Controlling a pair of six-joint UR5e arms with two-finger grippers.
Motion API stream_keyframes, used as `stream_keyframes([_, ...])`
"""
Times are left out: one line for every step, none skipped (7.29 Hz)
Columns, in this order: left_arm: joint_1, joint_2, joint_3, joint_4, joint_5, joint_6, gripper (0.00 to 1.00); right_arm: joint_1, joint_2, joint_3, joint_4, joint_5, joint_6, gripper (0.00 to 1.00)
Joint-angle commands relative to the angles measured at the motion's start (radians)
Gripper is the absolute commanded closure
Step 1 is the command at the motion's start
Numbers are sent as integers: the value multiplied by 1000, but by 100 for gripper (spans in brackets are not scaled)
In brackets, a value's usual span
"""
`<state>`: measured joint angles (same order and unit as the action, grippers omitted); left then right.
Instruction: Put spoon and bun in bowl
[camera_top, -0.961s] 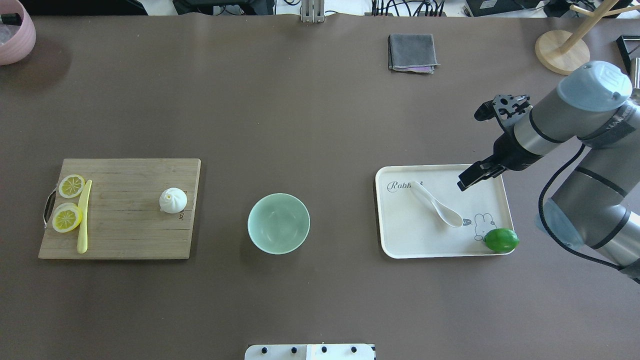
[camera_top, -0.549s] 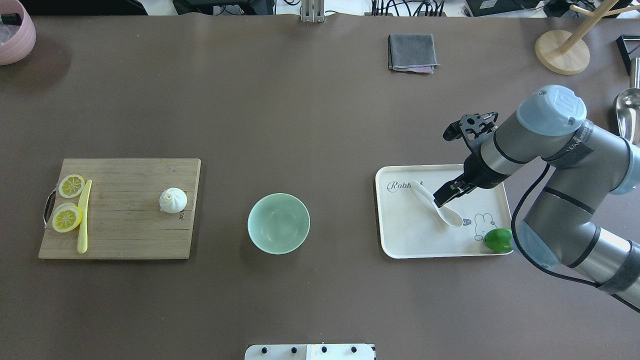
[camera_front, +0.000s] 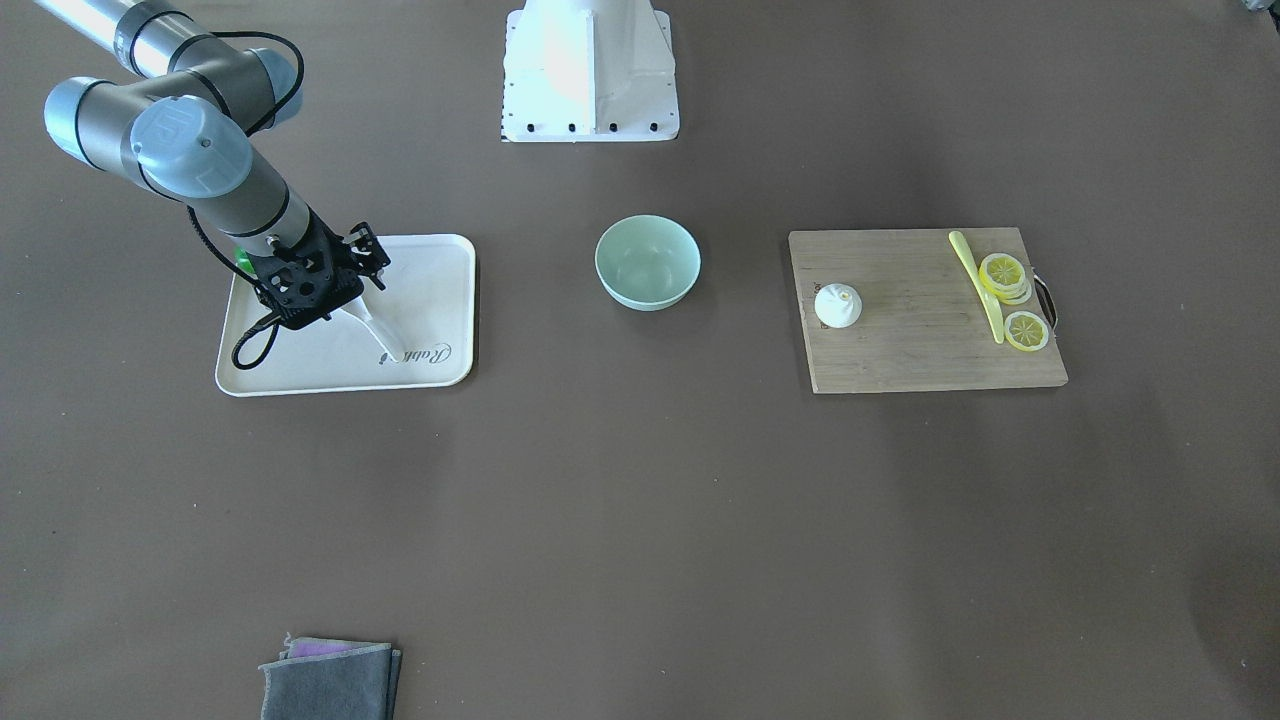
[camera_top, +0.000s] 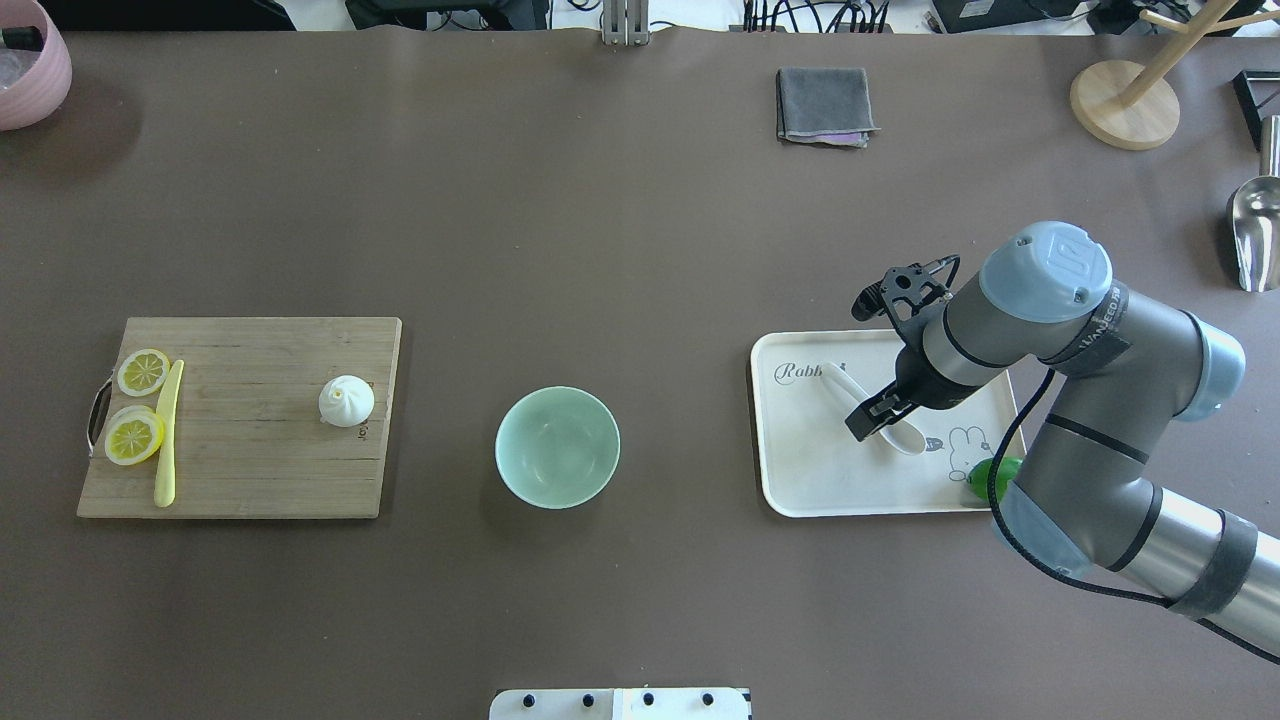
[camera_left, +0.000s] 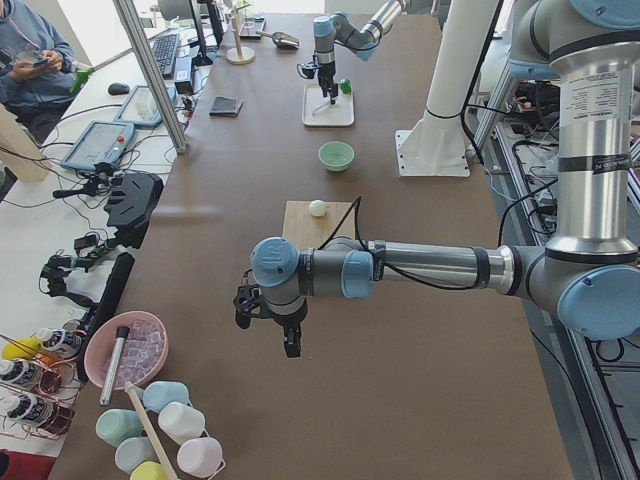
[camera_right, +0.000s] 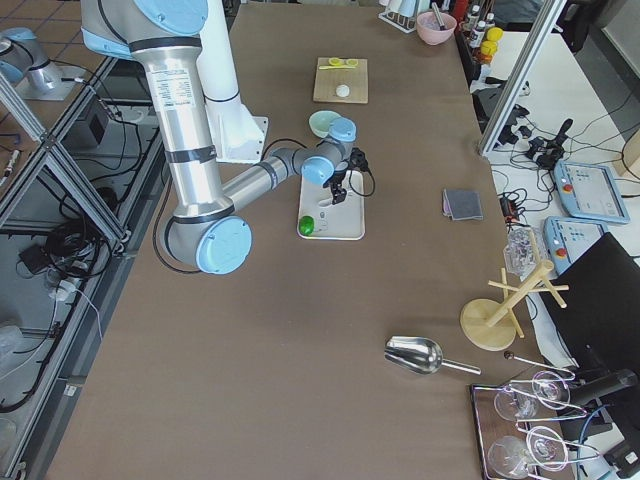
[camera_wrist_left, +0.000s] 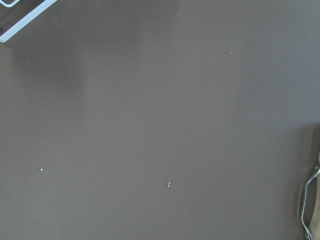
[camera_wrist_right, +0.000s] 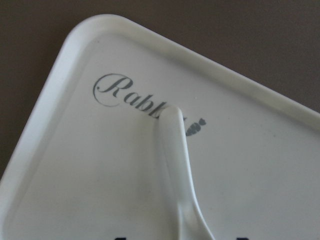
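Note:
The white spoon (camera_top: 846, 389) lies on the cream tray (camera_top: 808, 482), its handle toward the "Rabbit" lettering; its scoop end is partly hidden under my right gripper (camera_top: 868, 419). The right gripper is open, low over the spoon's middle. In the right wrist view the handle (camera_wrist_right: 175, 150) runs up between the two dark fingertips at the bottom edge. The white bun (camera_top: 346, 400) sits on the wooden board (camera_top: 260, 460). The mint-green bowl (camera_top: 557, 447) stands empty mid-table. My left gripper (camera_left: 290, 343) shows only in the exterior left view, beyond the board; I cannot tell its state.
A green lime (camera_top: 984, 478) sits at the tray's near right corner, partly behind the right arm. Lemon slices (camera_top: 143, 371) and a pale-yellow knife (camera_top: 167, 435) lie on the board's left side. A grey cloth (camera_top: 825, 104), wooden stand (camera_top: 1125, 100) and metal scoop (camera_top: 1250, 235) are farther off.
My right arm has swung left and down, from beside the tray's far right edge to over the spoon's middle. The spoon, bun and bowl have not moved.

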<state>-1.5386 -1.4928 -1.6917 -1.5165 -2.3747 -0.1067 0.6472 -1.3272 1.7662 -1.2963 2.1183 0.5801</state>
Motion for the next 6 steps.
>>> stream_keyframes([0,-3,3,1,2,2,2,-9,23,-26,0,-18,-5,23])
stream_keyframes([0,-3,3,-1,2,2,2,-9,36,-36,0,-20,-5,29])
stream_keyframes([0,-3,3,-1,3,1,2,-9,34,-36,-1,-20,-5,34])
stream_keyframes([0,-4,3,-1,3,1,2,-9,34,-39,0,-24,-5,39])
stream_keyframes([0,-4,4,1,2,1,2,-11,34,-40,-1,-30,-5,43])
stream_keyframes([0,-4,4,1,2,1,2,-12,34,-40,0,-43,-5,45])
